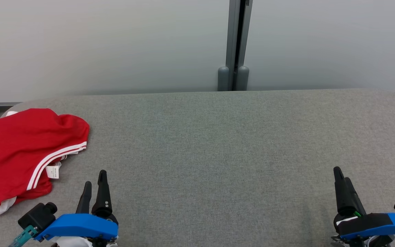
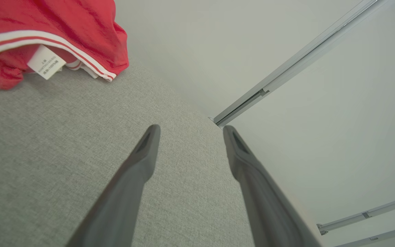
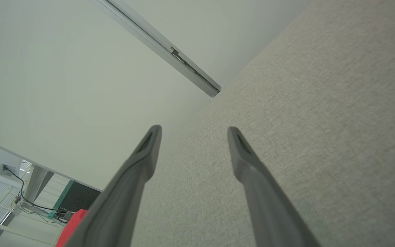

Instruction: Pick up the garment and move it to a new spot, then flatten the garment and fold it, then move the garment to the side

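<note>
Left tool [image 1: 95, 178] & right tool [image 1: 340, 173] are spread, empty. Garment [image 1: 19, 147] lies bunched near surface [image 1: 218, 154] end; we risk pinching one layer only, so it drags.

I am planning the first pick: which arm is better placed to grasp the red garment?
Probably left: the left gripper stands open close to the red garment, while the right gripper is far away.

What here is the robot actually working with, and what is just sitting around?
For the job: grey table; red garment, crumpled at its left end; left hand and right hand, both open.
Just there: grey post behind the table; white wall.
</note>
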You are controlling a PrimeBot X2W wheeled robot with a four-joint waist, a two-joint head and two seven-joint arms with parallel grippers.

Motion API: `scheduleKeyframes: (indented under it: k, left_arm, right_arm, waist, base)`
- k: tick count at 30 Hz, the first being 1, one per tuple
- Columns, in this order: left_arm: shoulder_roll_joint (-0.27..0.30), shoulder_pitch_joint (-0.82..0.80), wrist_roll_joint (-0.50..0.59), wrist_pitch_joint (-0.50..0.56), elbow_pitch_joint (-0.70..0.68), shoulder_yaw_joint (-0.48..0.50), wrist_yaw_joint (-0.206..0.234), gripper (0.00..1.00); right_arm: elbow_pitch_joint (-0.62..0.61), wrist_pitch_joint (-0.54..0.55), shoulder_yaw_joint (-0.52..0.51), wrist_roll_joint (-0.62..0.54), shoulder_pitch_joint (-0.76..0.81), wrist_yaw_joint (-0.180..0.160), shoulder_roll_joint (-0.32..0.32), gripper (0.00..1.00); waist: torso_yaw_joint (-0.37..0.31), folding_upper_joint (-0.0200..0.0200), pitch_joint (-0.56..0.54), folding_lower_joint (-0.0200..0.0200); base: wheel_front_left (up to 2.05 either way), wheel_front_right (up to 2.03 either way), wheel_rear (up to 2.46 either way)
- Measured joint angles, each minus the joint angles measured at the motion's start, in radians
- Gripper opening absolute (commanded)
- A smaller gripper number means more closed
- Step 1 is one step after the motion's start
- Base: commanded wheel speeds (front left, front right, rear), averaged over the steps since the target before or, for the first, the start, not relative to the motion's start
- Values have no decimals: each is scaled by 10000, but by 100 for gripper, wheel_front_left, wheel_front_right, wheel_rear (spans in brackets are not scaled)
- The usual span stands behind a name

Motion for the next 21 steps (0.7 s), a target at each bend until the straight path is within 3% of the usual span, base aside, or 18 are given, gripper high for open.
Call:
scheduleKeyframes:
  k: [21]
  left_arm:
    - [244,-2,2661,-637,201,-679,132,100]
  right_arm:
    - [58,-635,115,-2786,86,2,-6,100]
  waist:
    - [82,0,-62,0]
  base:
    - [0,0,0]
